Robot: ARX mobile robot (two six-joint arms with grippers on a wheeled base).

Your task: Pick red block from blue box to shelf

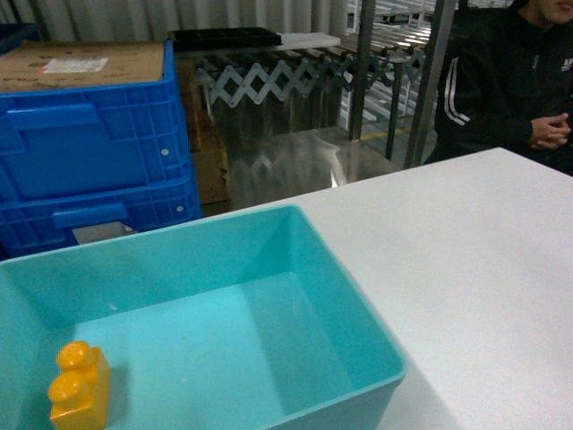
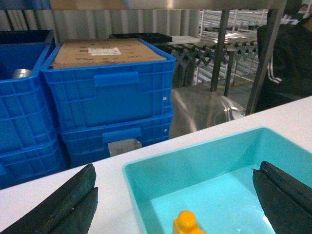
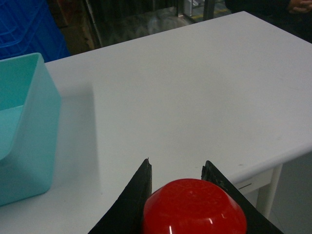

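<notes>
We have the red block [image 3: 194, 207] clenched in our right gripper [image 3: 178, 195], out of the blue box [image 1: 295, 233] and above the white table [image 3: 195, 87] to the box's right. The shelf [image 1: 363, 67] stands beyond the box's far rim — our right arm is the one placed to carry. Our left gripper [image 2: 175, 195] hangs spread wide over the box, which holds only an orange-yellow brick [image 1: 79, 385] in its near-left corner.

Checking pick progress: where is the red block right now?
In the right wrist view, the red block sits between the right gripper's fingers, above the white table, right of the blue box.
</notes>
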